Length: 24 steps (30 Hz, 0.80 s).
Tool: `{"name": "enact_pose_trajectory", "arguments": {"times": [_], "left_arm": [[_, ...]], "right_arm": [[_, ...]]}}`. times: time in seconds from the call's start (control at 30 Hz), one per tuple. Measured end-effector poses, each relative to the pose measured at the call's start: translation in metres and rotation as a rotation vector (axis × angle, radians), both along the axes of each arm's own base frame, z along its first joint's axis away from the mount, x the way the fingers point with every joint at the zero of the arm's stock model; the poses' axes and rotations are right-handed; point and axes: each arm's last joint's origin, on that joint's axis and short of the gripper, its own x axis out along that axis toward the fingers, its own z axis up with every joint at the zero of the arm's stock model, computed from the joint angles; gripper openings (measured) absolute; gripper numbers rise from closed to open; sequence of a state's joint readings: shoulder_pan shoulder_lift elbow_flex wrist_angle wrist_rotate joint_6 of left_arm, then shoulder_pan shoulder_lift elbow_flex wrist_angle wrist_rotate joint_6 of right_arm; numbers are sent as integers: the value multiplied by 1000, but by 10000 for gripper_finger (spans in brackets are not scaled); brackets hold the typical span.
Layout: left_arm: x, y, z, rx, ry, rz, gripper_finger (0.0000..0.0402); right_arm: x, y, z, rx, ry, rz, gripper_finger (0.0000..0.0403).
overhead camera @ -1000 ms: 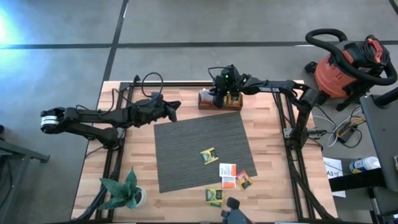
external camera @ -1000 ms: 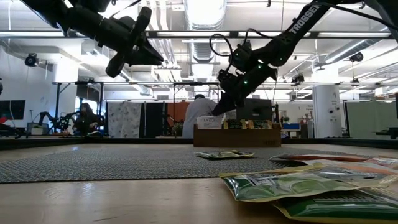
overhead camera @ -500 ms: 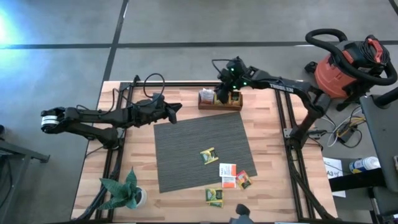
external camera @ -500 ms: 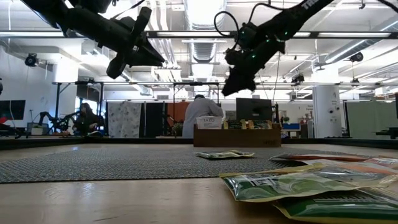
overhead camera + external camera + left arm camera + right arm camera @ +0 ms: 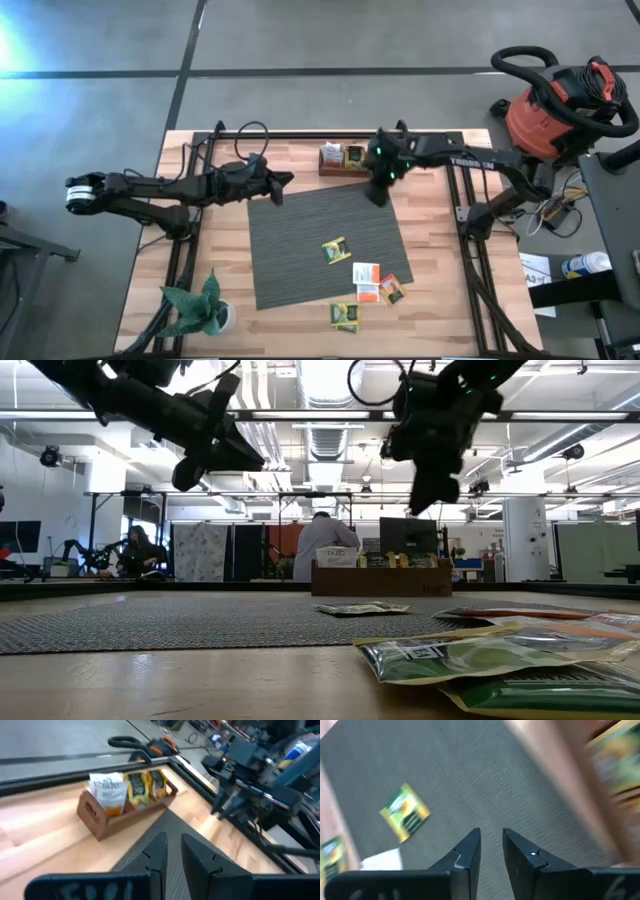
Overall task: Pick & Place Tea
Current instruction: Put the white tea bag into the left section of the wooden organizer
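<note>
Right gripper [image 5: 379,192] over mat's [image 5: 300,240] far edge, fingers slightly parted, empty — nearest tea packet [image 5: 336,251] lying nearer, well apart; left gripper [image 5: 282,186] likewise narrowly parted, empty

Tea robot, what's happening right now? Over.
Right gripper empty above grey mat. Left gripper waiting at mat's corner. Tea packets still lying loose. Nothing blocking.

- Even overhead light falls on the table [image 5: 290,150], with a bright glare patch on the floor [image 5: 10,45] far from it.
- At table height, ceiling lights [image 5: 330,375] burn out white; both arms read as silhouettes against them.
- The nearest tea packets [image 5: 470,655] lie soft, out of focus.
- Motion blur smears the wooden box [image 5: 600,765] beside the grey mat [image 5: 470,780].
</note>
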State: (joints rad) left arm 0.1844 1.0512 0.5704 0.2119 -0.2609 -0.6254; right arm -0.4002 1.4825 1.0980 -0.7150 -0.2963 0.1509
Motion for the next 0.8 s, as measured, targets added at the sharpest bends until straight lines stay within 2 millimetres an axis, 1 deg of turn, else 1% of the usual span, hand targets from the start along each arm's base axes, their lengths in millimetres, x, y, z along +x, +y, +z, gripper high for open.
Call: {"name": "enact_pose_trajectory", "arguments": {"times": [0.17,0.3,0.4,0.5,0.6,0.7,0.8], "left_arm": [[0,-3,-2,-21,5,-70,51],[4,-6,-5,-47,-2,-84,51],[13,-10,-10,-82,-21,-119,51],[28,-18,-18,-126,-67,-177,51],[49,-30,-27,-172,-76,-222,51],[73,-49,-36,-212,-37,-277,51],[100,-73,-40,-239,-7,-341,51]], "right_arm": [[-12,41,-18,71,62,29,90],[-22,62,-38,142,124,8,97],[-25,76,-54,223,139,10,104],[-25,90,-69,304,124,22,112],[-25,106,-79,335,124,35,120],[-27,124,-85,345,112,65,127],[-28,139,-89,338,91,88,132]]}}
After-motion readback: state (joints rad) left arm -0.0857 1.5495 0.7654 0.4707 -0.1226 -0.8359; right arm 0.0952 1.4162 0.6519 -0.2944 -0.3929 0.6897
